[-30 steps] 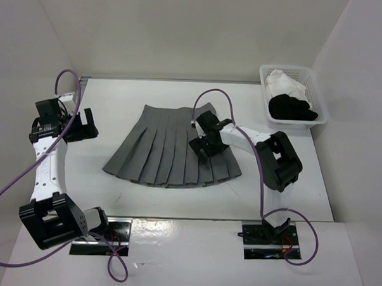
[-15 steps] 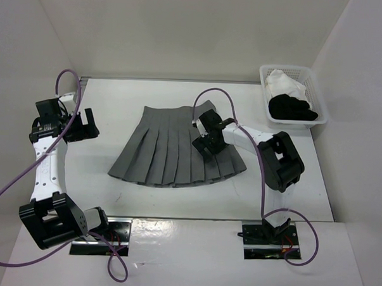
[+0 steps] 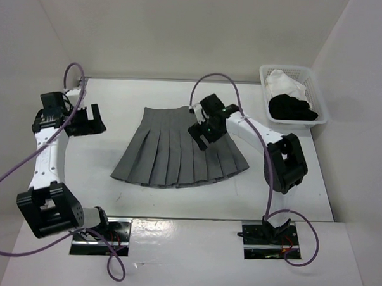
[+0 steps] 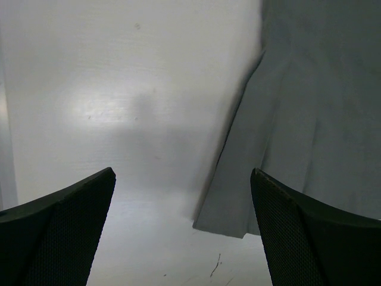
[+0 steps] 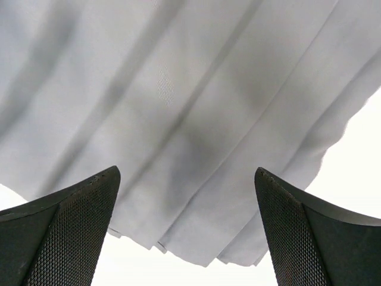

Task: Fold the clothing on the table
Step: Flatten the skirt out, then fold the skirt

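Skirt (image 3: 178, 152) flat on table (image 3: 311, 182), basket (image 3: 318, 85) visible only from above, left gripper (image 3: 93, 121) and right gripper (image 3: 199, 137) spread, empty

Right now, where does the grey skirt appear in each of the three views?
Top external: skirt in the middle of the table.
Left wrist: skirt along the right side, one corner near the bottom.
Right wrist: skirt fills most of the picture.
Shared landmark: the bare white table beside the skirt's edge.
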Action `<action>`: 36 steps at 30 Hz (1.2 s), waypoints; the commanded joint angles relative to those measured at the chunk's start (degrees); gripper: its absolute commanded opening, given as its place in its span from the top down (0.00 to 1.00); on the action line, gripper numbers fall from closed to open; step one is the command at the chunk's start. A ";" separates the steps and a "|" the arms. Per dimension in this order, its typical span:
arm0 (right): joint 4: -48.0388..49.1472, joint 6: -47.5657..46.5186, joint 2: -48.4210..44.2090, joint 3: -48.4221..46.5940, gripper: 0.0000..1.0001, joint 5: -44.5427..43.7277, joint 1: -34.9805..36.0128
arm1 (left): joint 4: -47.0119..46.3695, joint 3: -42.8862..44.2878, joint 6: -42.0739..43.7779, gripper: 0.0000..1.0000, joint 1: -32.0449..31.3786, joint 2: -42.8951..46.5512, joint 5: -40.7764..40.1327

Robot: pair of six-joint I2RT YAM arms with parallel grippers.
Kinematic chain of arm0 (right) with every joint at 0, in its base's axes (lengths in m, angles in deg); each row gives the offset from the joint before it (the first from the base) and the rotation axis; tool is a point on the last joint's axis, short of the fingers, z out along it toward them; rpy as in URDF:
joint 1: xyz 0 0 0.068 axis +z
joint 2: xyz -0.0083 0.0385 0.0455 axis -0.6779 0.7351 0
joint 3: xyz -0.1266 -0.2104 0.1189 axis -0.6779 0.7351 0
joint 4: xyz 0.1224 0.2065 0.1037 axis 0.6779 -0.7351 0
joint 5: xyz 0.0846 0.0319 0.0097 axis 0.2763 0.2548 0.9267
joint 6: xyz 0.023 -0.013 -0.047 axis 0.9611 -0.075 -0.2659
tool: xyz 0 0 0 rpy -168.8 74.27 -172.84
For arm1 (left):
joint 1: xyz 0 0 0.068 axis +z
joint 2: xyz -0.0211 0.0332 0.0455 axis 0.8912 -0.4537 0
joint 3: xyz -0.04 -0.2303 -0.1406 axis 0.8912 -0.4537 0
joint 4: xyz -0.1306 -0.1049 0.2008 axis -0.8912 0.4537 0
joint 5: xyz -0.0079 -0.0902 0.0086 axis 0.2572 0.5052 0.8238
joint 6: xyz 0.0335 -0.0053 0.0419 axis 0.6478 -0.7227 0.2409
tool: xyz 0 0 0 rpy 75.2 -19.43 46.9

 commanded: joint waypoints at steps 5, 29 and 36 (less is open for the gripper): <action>3.91 -2.25 -7.62 -9.92 0.03 3.74 -1.79 | -2.64 14.23 1.90 0.01 -10.53 -16.72 7.00; 9.55 0.83 0.11 -9.13 0.16 20.79 -19.11 | 3.33 54.75 2.08 0.18 -18.02 -65.89 20.28; 9.02 0.30 0.12 -9.13 0.16 21.31 -19.11 | 4.39 57.49 2.08 0.19 -18.02 -70.64 20.80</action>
